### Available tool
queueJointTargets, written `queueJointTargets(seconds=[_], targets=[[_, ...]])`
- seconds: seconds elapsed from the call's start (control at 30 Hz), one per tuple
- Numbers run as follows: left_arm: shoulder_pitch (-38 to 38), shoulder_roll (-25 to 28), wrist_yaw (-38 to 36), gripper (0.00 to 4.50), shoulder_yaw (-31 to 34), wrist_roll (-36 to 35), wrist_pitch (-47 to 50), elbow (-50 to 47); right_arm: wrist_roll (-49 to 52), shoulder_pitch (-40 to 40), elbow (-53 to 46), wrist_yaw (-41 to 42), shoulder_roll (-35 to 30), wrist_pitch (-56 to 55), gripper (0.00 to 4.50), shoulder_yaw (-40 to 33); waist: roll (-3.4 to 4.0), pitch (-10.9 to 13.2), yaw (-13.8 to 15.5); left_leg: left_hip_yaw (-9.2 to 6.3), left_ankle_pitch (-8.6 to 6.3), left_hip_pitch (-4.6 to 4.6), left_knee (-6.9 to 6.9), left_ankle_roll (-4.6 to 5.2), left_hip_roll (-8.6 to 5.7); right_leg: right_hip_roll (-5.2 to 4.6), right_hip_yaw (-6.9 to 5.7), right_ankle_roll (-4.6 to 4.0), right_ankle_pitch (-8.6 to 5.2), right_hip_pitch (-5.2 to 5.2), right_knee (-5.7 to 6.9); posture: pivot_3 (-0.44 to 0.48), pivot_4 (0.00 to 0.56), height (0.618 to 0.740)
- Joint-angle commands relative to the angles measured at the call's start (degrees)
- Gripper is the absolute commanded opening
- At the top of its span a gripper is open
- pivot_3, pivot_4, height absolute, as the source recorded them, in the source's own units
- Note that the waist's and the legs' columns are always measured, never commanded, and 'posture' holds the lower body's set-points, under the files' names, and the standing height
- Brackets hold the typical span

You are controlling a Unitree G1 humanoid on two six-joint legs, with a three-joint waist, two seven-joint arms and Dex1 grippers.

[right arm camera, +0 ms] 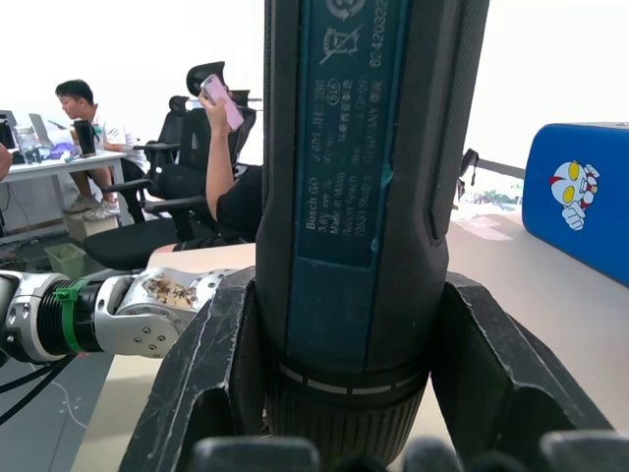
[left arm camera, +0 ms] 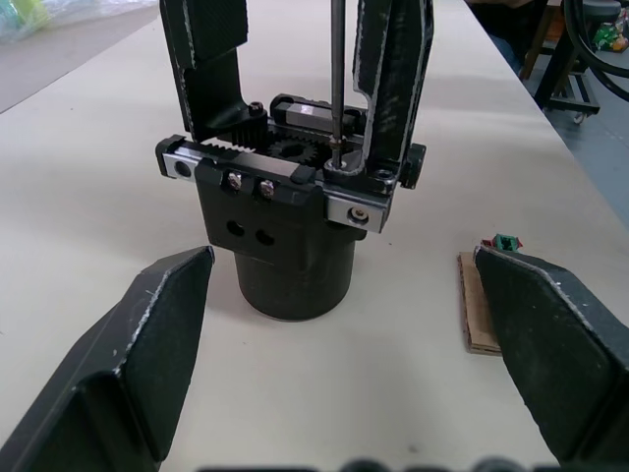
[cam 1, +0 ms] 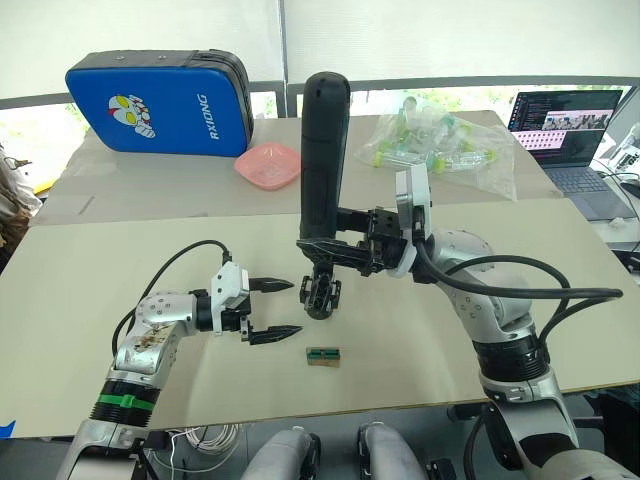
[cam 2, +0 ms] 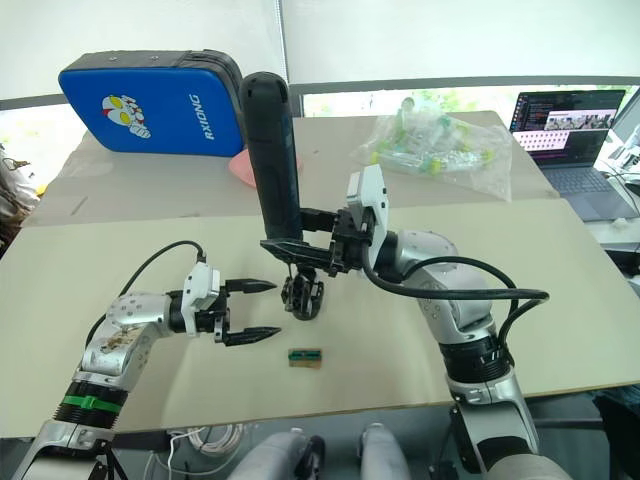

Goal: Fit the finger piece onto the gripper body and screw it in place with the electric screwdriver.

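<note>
On the beige table [cam 1: 120, 260] stands the gripper body [left arm camera: 290, 211]; my right gripper [cam 1: 322, 246] clamps the electric screwdriver [cam 1: 324, 150] upright, bit on it. My left gripper [cam 1: 270, 308] gapes beside.

A matte black cylindrical electric screwdriver [cam 1: 325, 150] bears grey print. The blocky plastic gripper body [left arm camera: 285, 221] is black with silver screws. The pale beige worktop [cam 1: 120, 270] carries a blue padded case [cam 1: 160, 103] with a red-and-white cartoon figure, a pink bowl [cam 1: 268, 165] and a green-and-tan block [cam 1: 323, 356].
</note>
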Motion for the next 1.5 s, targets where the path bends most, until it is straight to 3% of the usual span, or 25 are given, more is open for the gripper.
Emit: queueJointTargets(seconds=[0.03, 0.7, 1.5], targets=[[0.0, -0.1, 0.4, 4.50, 0.0, 0.0, -1.0, -0.4, 0.5, -1.0, -1.2, 0.1, 0.6, -1.6, 1.94, -1.1, 0.00, 0.0, 0.0, 0.00, 0.00, 0.00, 0.00, 0.00, 0.00, 0.00, 0.00, 0.00, 0.00, 0.00, 0.00, 0.000, 0.150, 0.740], [-1.4, -3.3, 5.8, 4.50, -2.9, 5.7, -4.4, 6.3, -0.8, -1.4, 0.6, 0.8, 0.3, -2.1, 1.94, -0.6, -0.01, 0.0, 0.0, 0.02, 0.01, 0.06, 0.38, -0.03, -0.01, -0.03, 0.05, -0.01, 0.00, 0.04, 0.45, 0.000, 0.150, 0.740], [-9.6, -11.1, 7.5, 4.50, -5.9, 8.5, -3.7, 15.2, -2.7, -1.4, 1.7, 1.7, 0.8, -3.2, 1.94, 0.1, -0.03, 0.0, 0.2, 0.02, 0.01, 0.02, 0.61, -0.02, 0.00, -0.03, 0.09, -0.03, 0.02, 0.07, 0.56, 0.000, 0.150, 0.740]])
